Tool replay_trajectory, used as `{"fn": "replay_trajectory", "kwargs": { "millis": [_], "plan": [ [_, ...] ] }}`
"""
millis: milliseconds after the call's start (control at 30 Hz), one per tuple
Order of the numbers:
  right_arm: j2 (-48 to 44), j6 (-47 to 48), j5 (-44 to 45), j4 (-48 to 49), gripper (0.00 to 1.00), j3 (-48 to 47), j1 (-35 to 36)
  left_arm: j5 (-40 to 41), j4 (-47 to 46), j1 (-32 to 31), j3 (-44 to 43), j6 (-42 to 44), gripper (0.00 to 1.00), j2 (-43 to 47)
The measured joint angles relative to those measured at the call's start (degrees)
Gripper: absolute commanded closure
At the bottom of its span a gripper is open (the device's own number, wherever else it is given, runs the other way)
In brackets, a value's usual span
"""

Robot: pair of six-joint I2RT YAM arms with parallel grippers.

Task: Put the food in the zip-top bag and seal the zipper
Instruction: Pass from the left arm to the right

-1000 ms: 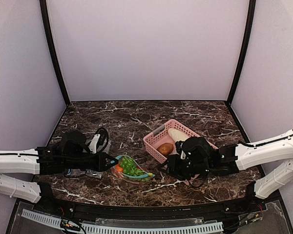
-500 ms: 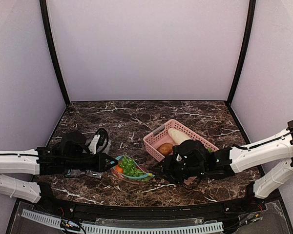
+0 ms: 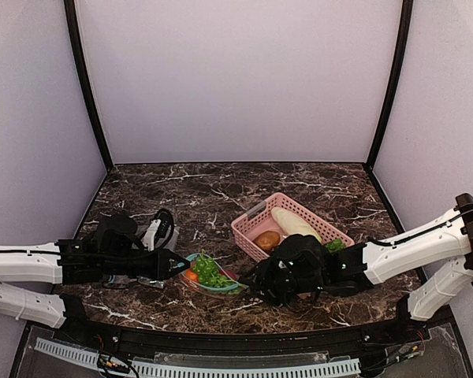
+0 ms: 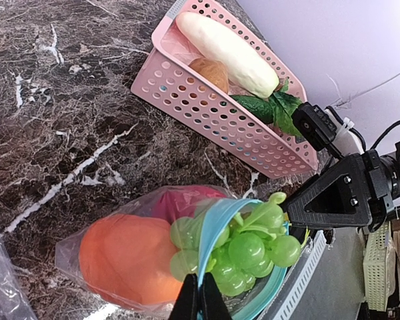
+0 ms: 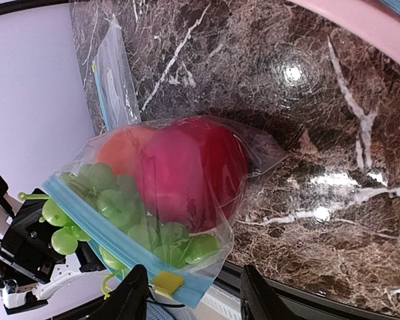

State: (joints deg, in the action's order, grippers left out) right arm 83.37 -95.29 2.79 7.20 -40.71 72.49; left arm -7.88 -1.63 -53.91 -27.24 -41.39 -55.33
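The zip-top bag [image 3: 213, 276] lies between my grippers, holding the food: an orange fruit [image 4: 130, 257], a red fruit [image 5: 193, 170] and a green grape bunch [image 4: 253, 250] that pokes out of the open mouth. My left gripper [image 4: 201, 300] is shut on the light blue zipper [image 4: 213, 227] at the bag's left end. My right gripper [image 5: 193, 297] stands open at the other end. The zipper's yellow tab [image 5: 168, 282] sits between its fingers, untouched.
A pink slatted basket [image 3: 248, 219] behind the bag holds a white vegetable [image 4: 227, 53], a brown piece and a green leafy one. A second clear bag [image 5: 113, 77] lies flat under the left arm. The table's front edge is close below the bag.
My right gripper has moved left to the bag's right end, and its jaws have opened a little. The left gripper keeps its hold and has not moved.
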Motion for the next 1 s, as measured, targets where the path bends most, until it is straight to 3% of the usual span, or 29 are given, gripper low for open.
{"fn": "replay_trajectory", "kwargs": {
  "millis": [233,700,933,1000],
  "plan": [
    [1.6,-1.4,1.5,0.5,0.66,-1.3,0.4,-1.4,0.0,0.0,1.0,0.3,0.99,0.8],
    [2.4,-1.5,5.5,0.1,1.0,-2.5,0.4,-5.1,-0.7,0.0,2.2,1.2,0.99,2.1],
    [2.4,-1.2,6.5,0.0,1.0,-2.6,0.4,-6.6,-0.9,0.0,2.3,1.4,0.98,2.2],
    [2.4,-1.0,6.8,0.0,1.0,-2.6,0.4,-7.4,-0.9,0.0,2.3,1.7,0.87,2.2]
  ]
}}
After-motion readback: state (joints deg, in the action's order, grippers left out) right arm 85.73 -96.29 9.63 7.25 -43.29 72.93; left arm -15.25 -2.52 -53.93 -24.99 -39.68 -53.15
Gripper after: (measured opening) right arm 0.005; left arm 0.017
